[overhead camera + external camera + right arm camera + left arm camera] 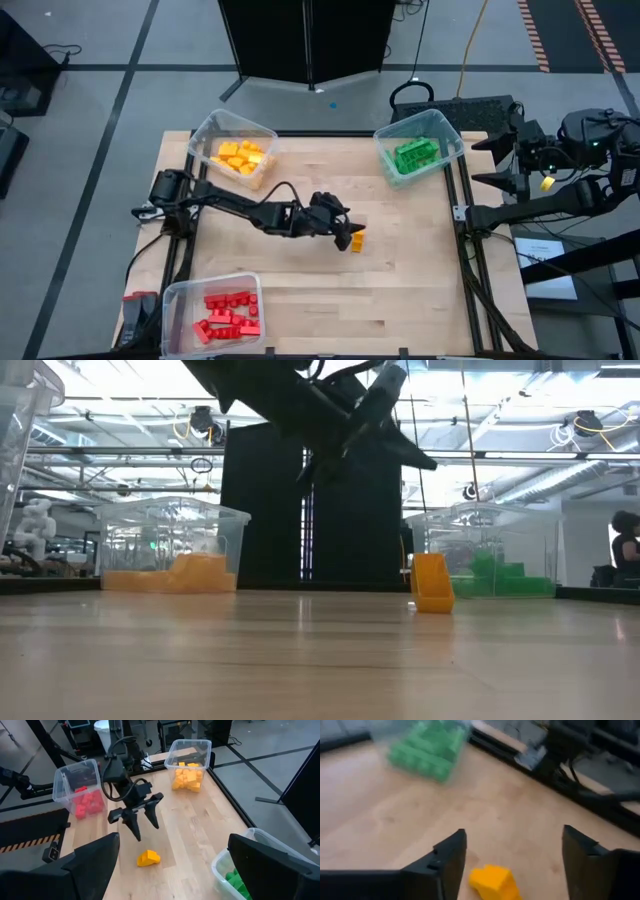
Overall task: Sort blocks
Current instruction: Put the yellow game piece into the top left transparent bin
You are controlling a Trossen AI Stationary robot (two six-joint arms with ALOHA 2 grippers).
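Note:
A single yellow block (pixel 357 240) lies loose near the middle of the table and sits tilted in the low view (pixel 432 582). My left gripper (pixel 338 225) hangs open above it, just to its left and clear of it. In the left wrist view the block (pixel 492 882) shows between the two spread fingers, nearer one of them. The right wrist view shows the same gap between the left gripper (pixel 141 820) and the block (pixel 148 858). My right gripper (pixel 182 870) is open and waits past the table's right edge (pixel 492 160).
Three clear bins stand on the table. The one with yellow blocks (pixel 233 150) is at the far left, the one with green blocks (pixel 418 150) at the far right, and the one with red blocks (pixel 213 310) at the near left corner. Bare wood (pixel 400 290) lies around the loose block.

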